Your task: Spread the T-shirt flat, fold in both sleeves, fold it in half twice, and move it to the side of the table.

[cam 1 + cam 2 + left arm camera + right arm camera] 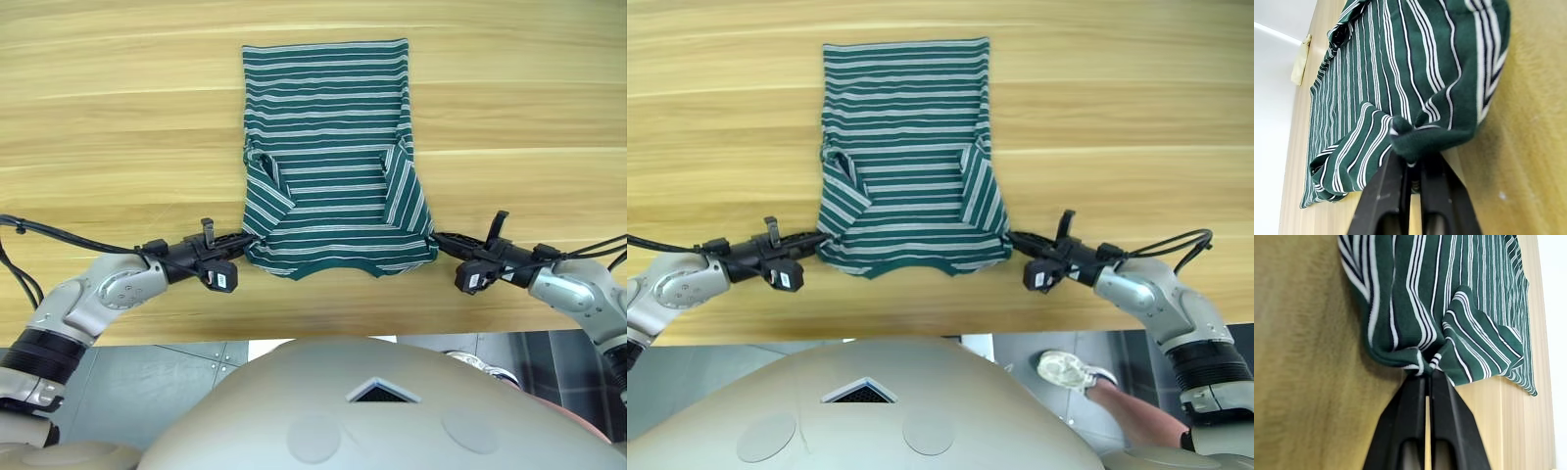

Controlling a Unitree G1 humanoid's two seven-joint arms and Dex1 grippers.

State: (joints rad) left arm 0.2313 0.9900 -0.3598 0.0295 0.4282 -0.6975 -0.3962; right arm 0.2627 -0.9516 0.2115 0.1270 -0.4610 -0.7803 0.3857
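A green T-shirt [328,147] with white stripes lies on the wooden table [118,127], both sleeves folded in over its body, collar end nearest me. My left gripper [251,241] is shut on the T-shirt's near left shoulder corner [1415,142]. My right gripper [433,238] is shut on the near right shoulder corner [1422,363]. Both pinched corners are bunched and slightly lifted off the table. The far hem lies flat toward the back of the table.
Bare wooden table stretches to both sides of the T-shirt [901,147] and behind it. The table's front edge [323,338] runs just below the grippers. Cables trail from both arms.
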